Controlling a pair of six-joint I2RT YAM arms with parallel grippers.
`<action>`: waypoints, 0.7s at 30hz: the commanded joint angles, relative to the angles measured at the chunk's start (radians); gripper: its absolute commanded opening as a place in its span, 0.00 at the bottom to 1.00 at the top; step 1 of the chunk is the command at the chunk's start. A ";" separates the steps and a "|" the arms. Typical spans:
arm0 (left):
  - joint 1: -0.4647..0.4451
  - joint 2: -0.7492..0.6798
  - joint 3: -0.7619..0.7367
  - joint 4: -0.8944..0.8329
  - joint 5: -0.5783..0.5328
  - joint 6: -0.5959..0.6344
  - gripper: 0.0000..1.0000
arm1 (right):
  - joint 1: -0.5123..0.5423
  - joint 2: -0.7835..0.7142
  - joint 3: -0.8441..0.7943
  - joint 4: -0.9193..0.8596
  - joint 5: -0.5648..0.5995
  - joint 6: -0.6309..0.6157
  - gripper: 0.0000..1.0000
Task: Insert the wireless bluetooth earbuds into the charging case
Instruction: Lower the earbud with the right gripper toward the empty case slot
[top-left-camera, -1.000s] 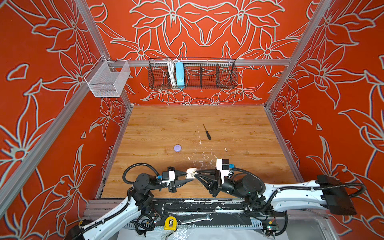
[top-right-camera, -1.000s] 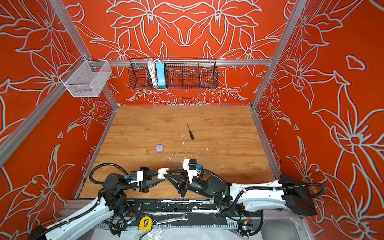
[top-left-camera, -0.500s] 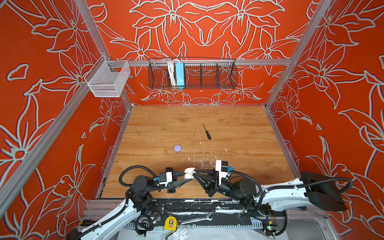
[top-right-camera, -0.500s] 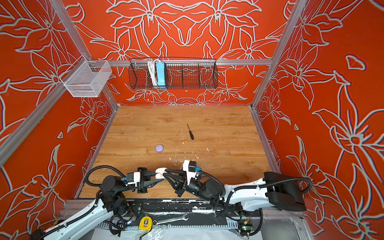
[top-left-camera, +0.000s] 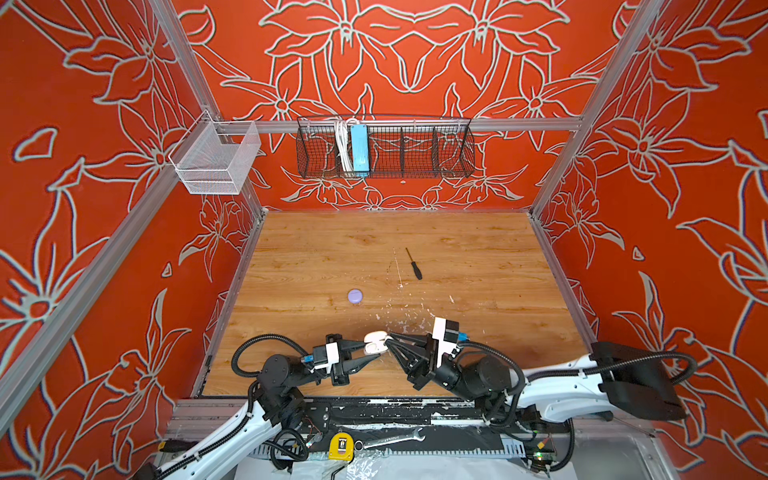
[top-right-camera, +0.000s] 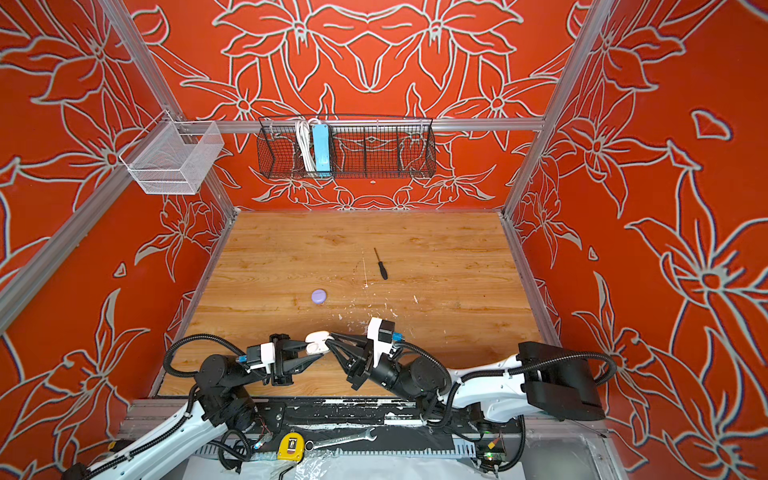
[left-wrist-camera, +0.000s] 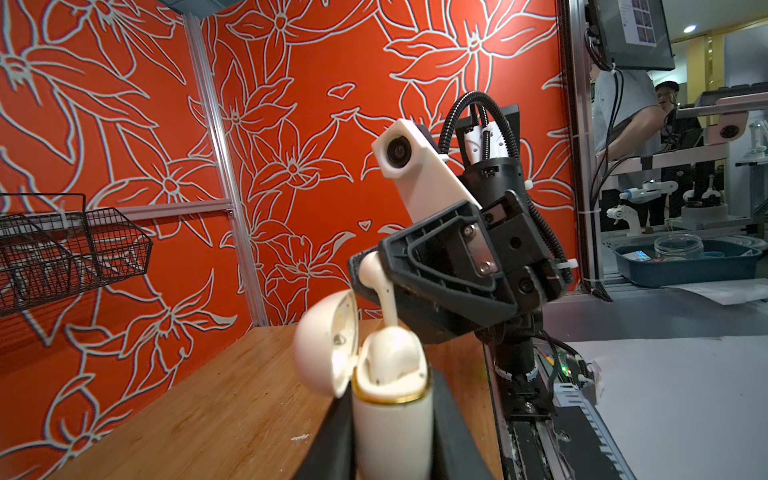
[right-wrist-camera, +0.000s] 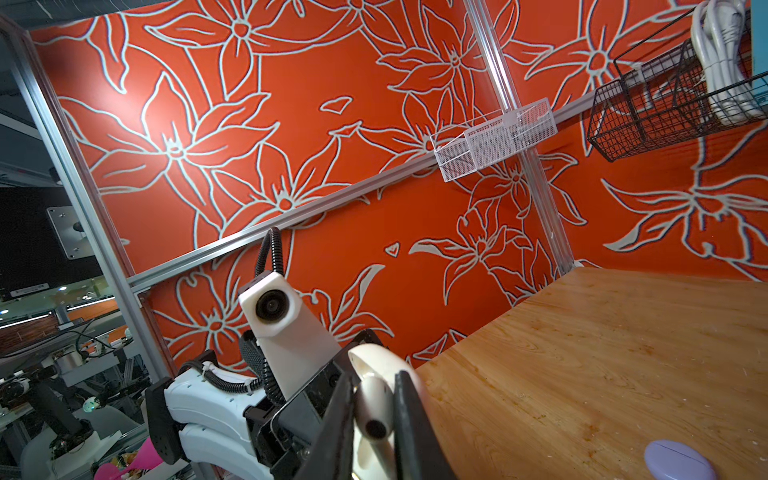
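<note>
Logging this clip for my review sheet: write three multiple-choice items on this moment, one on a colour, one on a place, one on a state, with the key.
1. The case held in the left gripper is: A. lavender; B. cream; C. blue.
2. The lavender case lies: A. on the table; B. in the black wire basket; C. in the white mesh basket.
3. The held case's lid is: A. shut; B. open; C. missing.

Key: B, its cream body shows in the left wrist view. A, both top views show it alone on the wood. B, the lid tilts back while the right gripper holds a cream earbud at the opening.
</note>
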 joint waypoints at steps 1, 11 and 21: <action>-0.008 -0.018 -0.006 0.010 -0.019 -0.007 0.00 | 0.005 0.013 0.039 0.030 -0.015 -0.022 0.10; -0.010 -0.043 -0.011 0.009 -0.027 -0.013 0.00 | 0.005 0.039 0.054 0.031 0.019 -0.028 0.09; -0.011 -0.048 -0.013 0.010 -0.027 -0.014 0.00 | 0.006 0.061 0.055 0.031 0.078 -0.018 0.06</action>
